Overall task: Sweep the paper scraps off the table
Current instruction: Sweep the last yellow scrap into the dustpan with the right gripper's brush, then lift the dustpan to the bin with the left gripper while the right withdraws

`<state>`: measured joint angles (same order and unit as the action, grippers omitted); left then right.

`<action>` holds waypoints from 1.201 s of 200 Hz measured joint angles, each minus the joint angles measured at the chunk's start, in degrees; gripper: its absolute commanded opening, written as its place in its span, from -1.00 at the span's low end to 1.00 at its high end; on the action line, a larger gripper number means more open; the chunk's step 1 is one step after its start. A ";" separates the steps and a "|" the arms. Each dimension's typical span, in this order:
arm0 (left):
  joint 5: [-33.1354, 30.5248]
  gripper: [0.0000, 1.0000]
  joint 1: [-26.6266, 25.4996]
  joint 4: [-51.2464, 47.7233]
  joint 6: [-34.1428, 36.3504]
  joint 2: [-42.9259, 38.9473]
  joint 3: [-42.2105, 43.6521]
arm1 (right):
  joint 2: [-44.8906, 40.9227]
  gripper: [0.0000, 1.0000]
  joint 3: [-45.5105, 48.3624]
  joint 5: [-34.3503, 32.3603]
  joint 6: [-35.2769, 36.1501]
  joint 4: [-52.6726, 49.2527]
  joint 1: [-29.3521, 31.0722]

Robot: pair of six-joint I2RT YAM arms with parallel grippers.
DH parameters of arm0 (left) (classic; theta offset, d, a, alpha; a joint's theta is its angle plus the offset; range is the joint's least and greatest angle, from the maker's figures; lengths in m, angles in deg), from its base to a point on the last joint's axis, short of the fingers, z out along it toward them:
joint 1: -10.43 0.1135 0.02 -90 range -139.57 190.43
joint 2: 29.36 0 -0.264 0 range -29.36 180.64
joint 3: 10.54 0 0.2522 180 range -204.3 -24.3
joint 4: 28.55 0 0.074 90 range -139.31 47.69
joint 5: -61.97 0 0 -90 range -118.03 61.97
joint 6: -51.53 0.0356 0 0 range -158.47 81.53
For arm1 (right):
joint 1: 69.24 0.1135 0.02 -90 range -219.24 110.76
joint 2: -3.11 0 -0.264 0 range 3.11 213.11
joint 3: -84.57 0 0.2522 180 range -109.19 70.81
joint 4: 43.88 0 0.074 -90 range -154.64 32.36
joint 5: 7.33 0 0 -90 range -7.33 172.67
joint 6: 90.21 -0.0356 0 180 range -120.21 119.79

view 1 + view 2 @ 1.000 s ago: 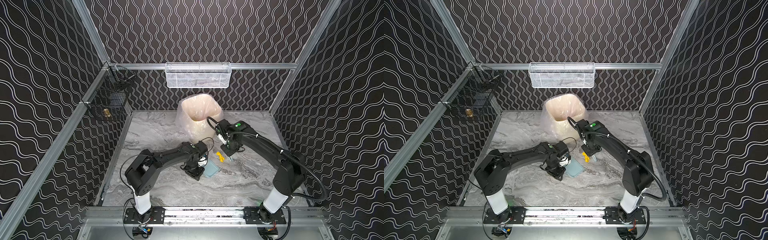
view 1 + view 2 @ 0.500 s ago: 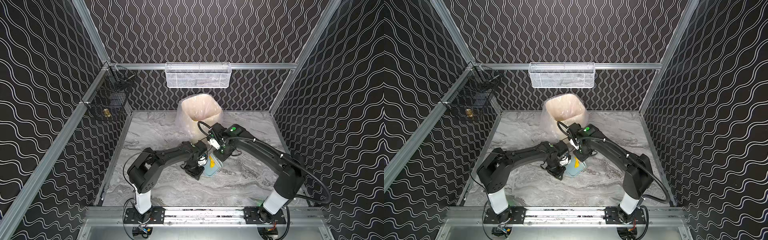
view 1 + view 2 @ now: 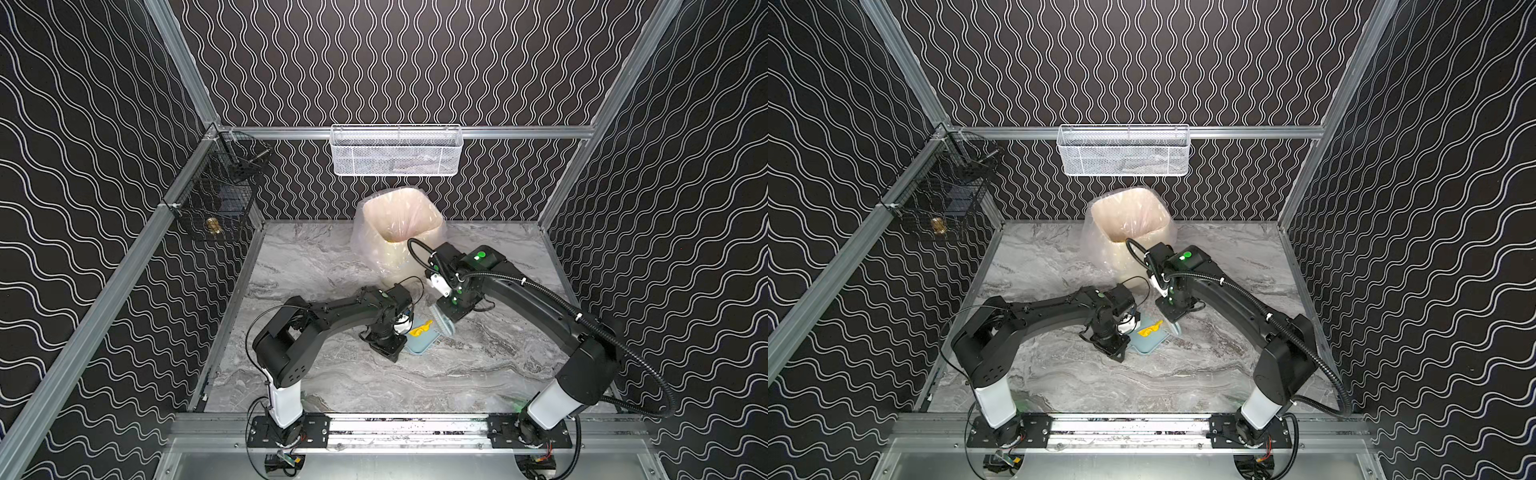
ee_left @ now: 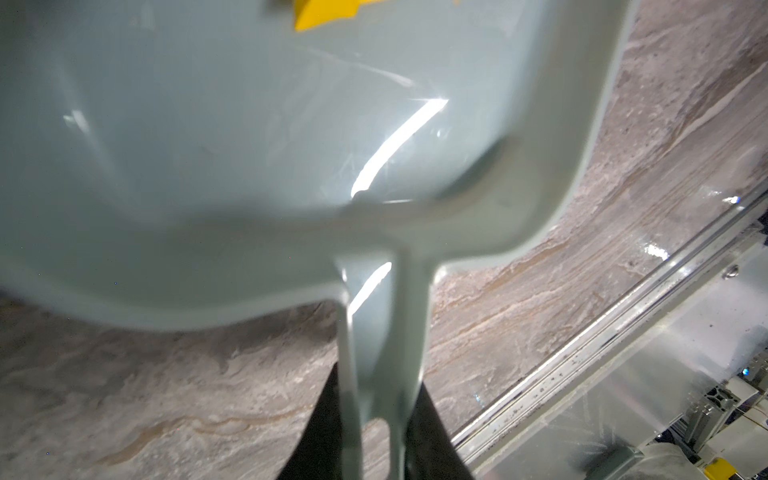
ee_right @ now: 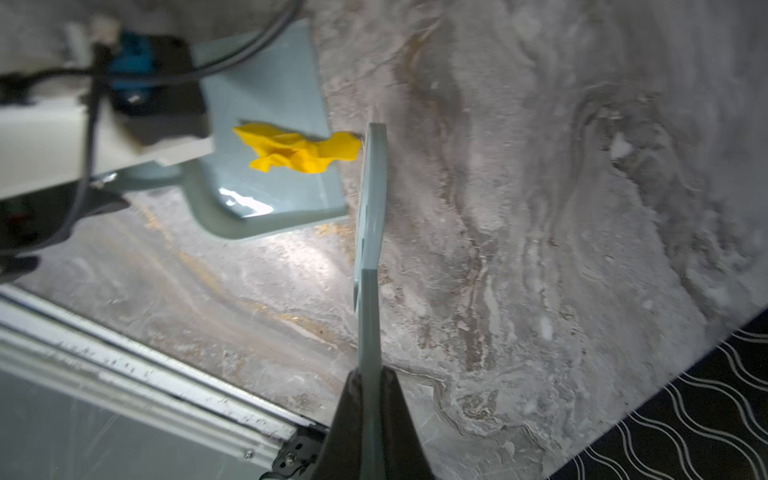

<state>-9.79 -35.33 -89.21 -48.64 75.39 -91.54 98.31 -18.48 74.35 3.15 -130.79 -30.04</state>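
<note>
Crumpled yellow scrap in dustpan on tbl.

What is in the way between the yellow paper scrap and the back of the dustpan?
Nothing visible. The yellow paper scrap already lies on the dustpan, one end at its front lip, with bare pan floor behind it. The brush stands just outside that lip, not in the path.

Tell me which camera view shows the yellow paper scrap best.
The right wrist view: the yellow paper scrap shows whole and close, crumples sharp, at the lip of the dustpan. Both top views show it small; the left wrist view catches only a cut-off piece at the frame's edge.
</note>
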 measured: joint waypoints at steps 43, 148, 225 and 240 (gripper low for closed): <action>0.15 -1.00 0.00 0.42 -0.02 -0.55 0.74 | 5.55 -1.00 -3.76 -0.74 -1.25 1.92 -0.35; -0.07 -1.00 0.00 1.66 -0.66 -4.37 3.76 | -0.07 -1.00 -1.75 7.02 -5.97 1.99 3.04; -1.49 -1.00 -0.57 1.73 -3.74 -22.47 12.46 | -8.92 -1.00 -2.40 6.49 -7.21 0.31 -5.77; -1.60 -1.00 -0.76 1.18 -5.20 -26.38 12.96 | -10.62 -1.00 -1.57 7.15 -7.19 0.48 -8.11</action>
<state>-11.38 -36.09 -88.03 -53.84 49.01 -78.58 87.69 -20.06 81.50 -4.04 -130.31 -38.15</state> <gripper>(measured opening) 0.210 0.087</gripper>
